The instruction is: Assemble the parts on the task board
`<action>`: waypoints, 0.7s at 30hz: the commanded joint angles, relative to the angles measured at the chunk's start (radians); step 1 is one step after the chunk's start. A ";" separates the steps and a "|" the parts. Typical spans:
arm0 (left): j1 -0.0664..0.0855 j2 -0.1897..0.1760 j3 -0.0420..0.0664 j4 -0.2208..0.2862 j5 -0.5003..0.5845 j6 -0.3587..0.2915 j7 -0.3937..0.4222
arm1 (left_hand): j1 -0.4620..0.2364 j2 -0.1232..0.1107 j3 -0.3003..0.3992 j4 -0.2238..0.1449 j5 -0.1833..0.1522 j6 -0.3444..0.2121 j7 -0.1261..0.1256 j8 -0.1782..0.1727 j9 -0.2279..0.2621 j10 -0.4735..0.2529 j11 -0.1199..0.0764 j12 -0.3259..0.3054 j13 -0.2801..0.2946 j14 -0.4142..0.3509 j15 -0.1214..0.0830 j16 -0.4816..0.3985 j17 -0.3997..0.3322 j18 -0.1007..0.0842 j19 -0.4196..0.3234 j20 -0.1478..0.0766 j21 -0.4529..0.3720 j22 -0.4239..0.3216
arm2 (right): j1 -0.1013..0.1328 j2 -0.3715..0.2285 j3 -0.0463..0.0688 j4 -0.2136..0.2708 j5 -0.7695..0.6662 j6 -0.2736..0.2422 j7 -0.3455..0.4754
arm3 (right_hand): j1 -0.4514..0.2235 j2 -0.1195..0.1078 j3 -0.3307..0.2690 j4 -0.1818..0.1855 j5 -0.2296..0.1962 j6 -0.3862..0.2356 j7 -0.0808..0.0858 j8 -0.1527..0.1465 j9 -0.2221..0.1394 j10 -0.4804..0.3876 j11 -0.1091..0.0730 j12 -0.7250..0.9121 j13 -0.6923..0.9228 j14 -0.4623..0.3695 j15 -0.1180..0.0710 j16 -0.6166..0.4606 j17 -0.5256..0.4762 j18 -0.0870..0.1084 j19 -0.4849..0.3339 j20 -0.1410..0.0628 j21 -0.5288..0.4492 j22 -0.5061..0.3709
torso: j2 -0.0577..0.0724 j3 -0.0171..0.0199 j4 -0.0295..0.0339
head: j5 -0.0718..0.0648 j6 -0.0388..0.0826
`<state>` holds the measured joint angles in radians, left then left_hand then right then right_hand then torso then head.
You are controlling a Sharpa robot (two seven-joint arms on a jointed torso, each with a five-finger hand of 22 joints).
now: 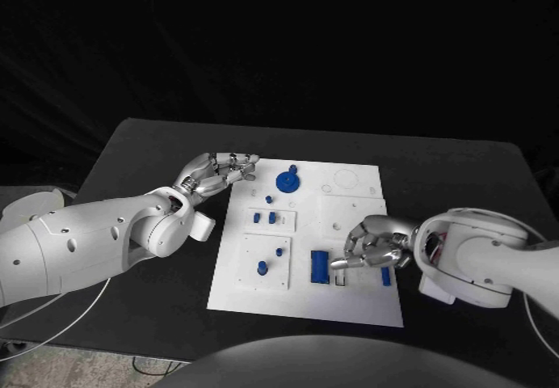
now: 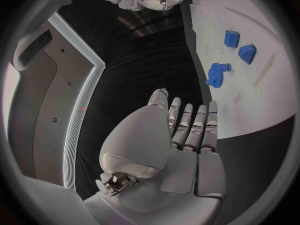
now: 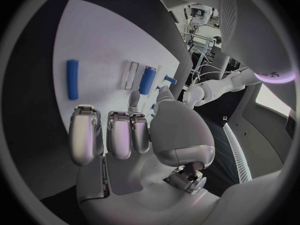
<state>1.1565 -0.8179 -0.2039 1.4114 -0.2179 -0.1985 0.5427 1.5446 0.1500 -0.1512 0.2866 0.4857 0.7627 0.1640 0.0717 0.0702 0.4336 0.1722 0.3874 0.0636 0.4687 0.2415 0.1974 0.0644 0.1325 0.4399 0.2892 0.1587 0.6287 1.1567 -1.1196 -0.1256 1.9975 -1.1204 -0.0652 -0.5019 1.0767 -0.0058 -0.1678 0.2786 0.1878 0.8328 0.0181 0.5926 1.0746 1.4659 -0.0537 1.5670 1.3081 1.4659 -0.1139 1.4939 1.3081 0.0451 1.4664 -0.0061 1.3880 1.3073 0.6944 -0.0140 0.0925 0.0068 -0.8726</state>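
While your right hand (image 1: 371, 246) hovers empty, fingers loosely curled, beside the blue bar (image 1: 319, 267), it could knock it off the board (image 1: 305, 303); left hand (image 1: 219, 174) is open.

Task board (image 1: 350, 303) on table (image 1: 466, 178) — parts (image 1: 319, 266) on board.
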 commanded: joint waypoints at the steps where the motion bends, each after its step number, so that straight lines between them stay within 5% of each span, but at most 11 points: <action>1: 0.000 0.002 0.000 -0.001 0.005 0.011 0.016 | 0.001 0.012 0.006 0.001 0.005 0.002 0.001 0.001 0.000 0.002 0.011 -0.002 0.002 -0.009 0.000 0.004 -0.002 -0.016 0.003 -0.001 0.005 -0.002 | 0.043 -0.035 0.001 0.004 0.009 0.039 -0.044 | 0.045 0.015 0.015 -0.009 0.277 0.001 0.014 -0.097 -0.092 0.105 0.015 0.004 0.263 0.077 0.012 -0.006 0.122 0.000 0.033 0.009 -0.011 0.203 | -0.004 -0.0028 -0.0003 | -0.003 0.000; 2: 0.000 0.003 0.000 -0.001 0.007 0.010 0.018 | 0.001 0.011 0.006 0.001 0.006 0.003 0.002 0.002 0.001 0.002 0.012 -0.002 0.002 -0.010 -0.001 0.004 -0.002 -0.016 0.003 -0.002 0.005 -0.003 | 0.056 -0.045 0.001 0.003 0.003 0.063 -0.058 | 0.052 0.014 0.015 -0.004 0.337 0.015 0.023 -0.134 -0.137 0.105 0.022 0.004 0.263 0.075 0.015 -0.011 0.113 0.001 0.030 0.018 -0.019 0.200 | -0.006 -0.0033 0.0004 | -0.005 0.000; 3: 0.000 0.003 0.000 -0.002 0.009 0.010 0.021 | 0.002 0.011 0.006 0.001 0.006 0.004 0.002 0.002 0.001 0.003 0.012 -0.002 0.002 -0.010 -0.002 0.004 -0.002 -0.015 0.003 -0.002 0.005 -0.003 | 0.068 -0.055 0.001 0.002 -0.006 0.086 -0.071 | 0.058 0.014 0.015 -0.002 0.351 0.027 0.025 -0.160 -0.170 0.105 0.027 0.004 0.263 0.075 0.020 -0.014 0.110 0.002 0.029 0.020 -0.023 0.199 | -0.007 -0.0038 0.0002 | -0.005 0.000; 7: 0.000 0.006 0.000 -0.004 0.013 0.009 0.025 | 0.002 0.011 0.007 0.001 0.006 0.004 0.002 0.002 0.001 0.003 0.012 -0.001 0.002 -0.010 -0.003 0.004 -0.002 -0.015 0.003 -0.002 0.005 -0.003 | 0.092 -0.083 0.000 -0.004 -0.062 0.159 -0.100 | 0.073 0.022 0.019 -0.001 0.349 0.098 0.017 -0.181 -0.220 0.105 0.019 0.004 0.263 0.079 0.018 -0.004 0.124 -0.001 0.036 0.022 -0.007 0.205 | -0.007 -0.0027 0.0016 | -0.005 0.000; 9: 0.000 0.006 -0.001 -0.004 0.014 0.009 0.026 | 0.002 0.011 0.007 0.001 0.006 0.004 0.002 0.002 0.001 0.003 0.012 -0.001 0.002 -0.010 -0.003 0.004 -0.002 -0.015 0.003 -0.002 0.005 -0.004 | 0.097 -0.089 -0.002 -0.009 -0.106 0.186 -0.109 | 0.078 0.027 0.020 -0.001 0.326 0.138 0.007 -0.182 -0.233 0.105 0.010 0.004 0.263 0.083 0.012 0.008 0.143 -0.008 0.048 0.018 0.025 0.215 | -0.005 -0.0015 -0.0017 | -0.003 0.000; 11: -0.001 0.006 -0.001 -0.005 0.014 0.010 0.026 | 0.003 0.011 0.007 0.001 0.007 0.004 0.002 0.002 0.001 0.003 0.012 -0.001 0.002 -0.011 -0.004 0.004 -0.002 -0.014 0.003 -0.002 0.005 -0.004 | 0.098 -0.092 -0.005 -0.014 -0.152 0.196 -0.114 | 0.057 0.040 0.011 0.000 0.249 0.185 -0.004 -0.172 -0.234 0.105 0.003 0.004 0.263 0.087 0.004 0.017 0.156 -0.017 0.062 0.011 0.065 0.227 | -0.005 -0.0018 -0.0037 | -0.004 0.000; 13: -0.001 0.007 -0.001 -0.007 0.015 0.010 0.025 | 0.003 0.011 0.007 0.001 0.007 0.004 0.002 0.002 0.001 0.004 0.012 -0.001 0.002 -0.011 -0.004 0.004 -0.002 -0.014 0.003 -0.002 0.005 -0.004 | 0.095 -0.094 -0.008 -0.018 -0.194 0.204 -0.117 | 0.049 0.046 0.007 0.004 0.214 0.205 -0.009 -0.169 -0.232 0.105 -0.002 0.004 0.263 0.088 -0.004 0.023 0.163 -0.020 0.068 0.004 0.079 0.231 | -0.005 -0.0026 -0.0027 | -0.006 0.000; 21: -0.003 0.010 -0.002 -0.009 0.015 0.012 0.024 | 0.004 0.011 0.007 0.001 0.008 0.004 0.002 0.002 0.001 0.004 0.012 -0.001 0.002 -0.012 -0.004 0.003 -0.002 -0.014 0.003 -0.002 0.005 -0.004 | 0.072 -0.095 -0.016 -0.029 -0.261 0.223 -0.124 | 0.045 0.052 0.001 0.004 0.173 0.213 -0.011 -0.173 -0.228 0.105 -0.004 0.004 0.263 0.089 -0.011 0.024 0.164 -0.021 0.070 -0.004 0.087 0.233 | -0.004 -0.0024 -0.0028 | -0.010 0.000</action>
<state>1.1547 -0.8100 -0.2059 1.4024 -0.2086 -0.1991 0.5500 1.5484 0.1538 -0.1512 0.2865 0.4899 0.7627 0.1640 0.0717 0.0702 0.4357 0.1807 0.3874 0.0646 0.4650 0.2378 0.1974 0.0636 0.1325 0.4399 0.2892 0.1588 0.6257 1.2309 -1.2154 -0.1413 1.9687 -1.3128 0.1131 -0.6060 1.1253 0.0434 -0.1608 0.2819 0.3637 1.0398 0.0072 0.4218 0.8455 1.4646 -0.0515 1.5670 1.3078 1.4648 -0.1166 1.5132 1.3079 0.0344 1.4648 -0.0021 1.4734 1.3079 0.6893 -0.0167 0.0903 -0.0012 -0.8726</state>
